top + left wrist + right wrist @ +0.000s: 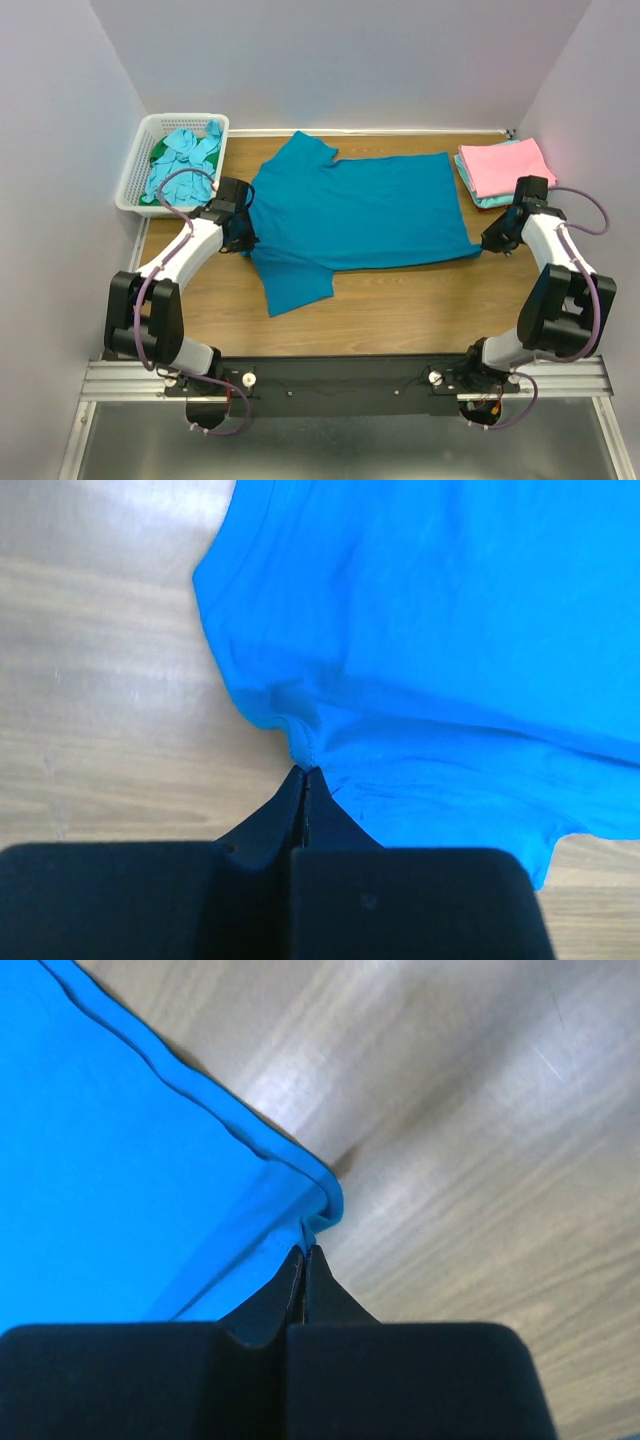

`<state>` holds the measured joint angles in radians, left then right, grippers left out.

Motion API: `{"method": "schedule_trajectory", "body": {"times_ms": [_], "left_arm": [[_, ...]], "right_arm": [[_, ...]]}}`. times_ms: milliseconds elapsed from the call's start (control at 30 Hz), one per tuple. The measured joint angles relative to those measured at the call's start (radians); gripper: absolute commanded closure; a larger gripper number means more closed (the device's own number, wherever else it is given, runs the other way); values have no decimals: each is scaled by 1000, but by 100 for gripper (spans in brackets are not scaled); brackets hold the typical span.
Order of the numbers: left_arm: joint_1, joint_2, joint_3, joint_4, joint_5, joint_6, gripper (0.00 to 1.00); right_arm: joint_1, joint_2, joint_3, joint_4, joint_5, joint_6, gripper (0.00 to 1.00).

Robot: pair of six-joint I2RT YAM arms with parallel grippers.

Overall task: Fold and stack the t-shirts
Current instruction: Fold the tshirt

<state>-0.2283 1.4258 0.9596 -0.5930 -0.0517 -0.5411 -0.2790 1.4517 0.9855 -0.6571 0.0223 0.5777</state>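
The deep teal-blue t-shirt (350, 210) lies spread flat across the middle of the table, collar end to the left, hem to the right. My left gripper (245, 240) is shut on its near shoulder edge; in the left wrist view (305, 772) the cloth (420, 660) is pinched at the fingertips. My right gripper (487, 243) is shut on the near hem corner; the right wrist view (306, 1250) shows that corner (150, 1180) held. A folded pink shirt (505, 165) lies on a pale turquoise one (480, 197) at the back right.
A white slotted basket (135, 175) at the back left holds crumpled light aqua (188, 155) and green (158, 152) shirts. Bare wooden table (400, 300) lies in front of the spread shirt. Walls close in on the left, right and back.
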Motion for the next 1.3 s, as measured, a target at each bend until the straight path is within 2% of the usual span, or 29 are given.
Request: {"method": "schedule_trajectory", "body": {"times_ms": [433, 800, 1300], "left_arm": [[26, 172, 193, 16, -2, 21, 100], [50, 248, 248, 34, -19, 23, 100], [72, 322, 269, 78, -27, 38, 100]], "right_arm": [[56, 188, 235, -11, 5, -29, 99], [106, 316, 359, -10, 71, -44, 99], [133, 405, 443, -2, 97, -57, 99]]}}
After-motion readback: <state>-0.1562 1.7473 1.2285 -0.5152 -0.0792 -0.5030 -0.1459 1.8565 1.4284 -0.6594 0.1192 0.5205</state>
